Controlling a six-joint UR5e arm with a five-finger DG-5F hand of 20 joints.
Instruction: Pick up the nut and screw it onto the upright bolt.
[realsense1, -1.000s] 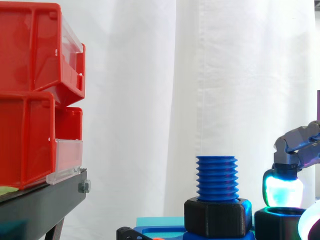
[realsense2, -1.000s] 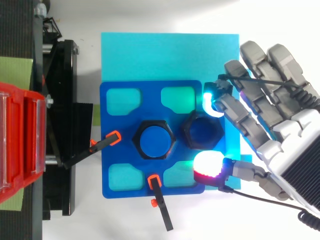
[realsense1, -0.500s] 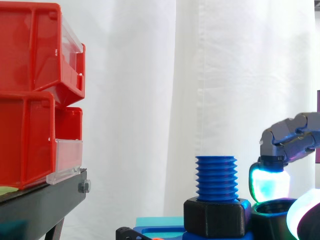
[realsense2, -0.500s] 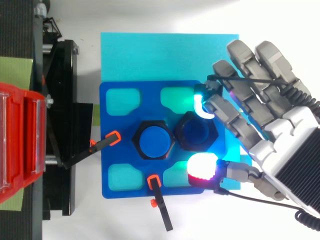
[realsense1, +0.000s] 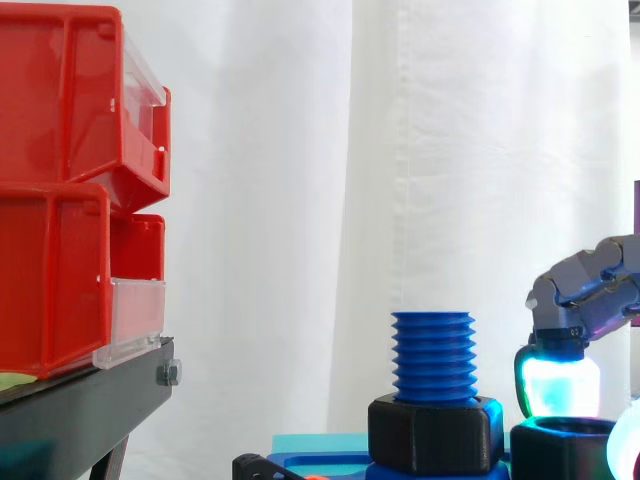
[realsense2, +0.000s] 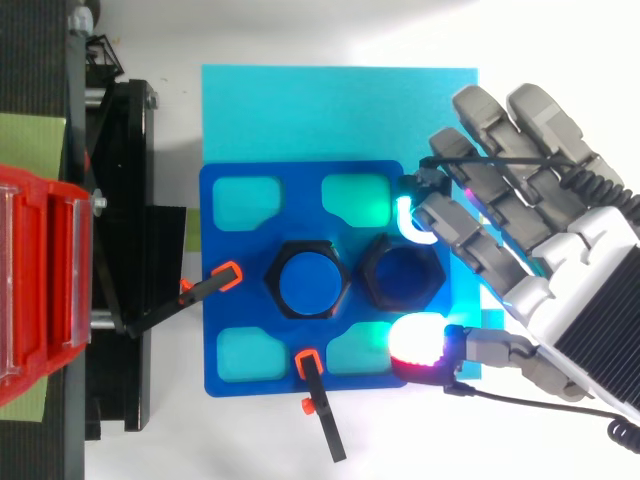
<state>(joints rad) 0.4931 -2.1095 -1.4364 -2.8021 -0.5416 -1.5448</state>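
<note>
A blue threaded bolt (realsense1: 433, 355) stands upright in a black hex base on the blue fixture plate (realsense2: 230, 300); from above its round top (realsense2: 309, 278) shows. The black hex nut (realsense2: 371, 275) rests on the plate just right of the bolt, close to the base but apart from it, and its upper rim (realsense1: 560, 450) shows at the bottom of the side view. My hand (realsense2: 560, 290) reaches in from the right. A cyan-glowing fingertip (realsense2: 410, 218) sits at the nut's far edge and the red-glowing thumb pad (realsense2: 420, 340) at its near edge, pinching it.
Red bins (realsense1: 60, 190) are stacked on the black stand (realsense1: 80, 410) at the left. A cyan mat (realsense2: 300, 110) lies under the plate. Two black clamps with orange tips (realsense2: 215, 282) (realsense2: 315, 385) hold the plate's left and front edges.
The hand first carried the nut left against the bolt's base, slightly raised. It has since drawn back to the right and lower, the nut moving with it.
</note>
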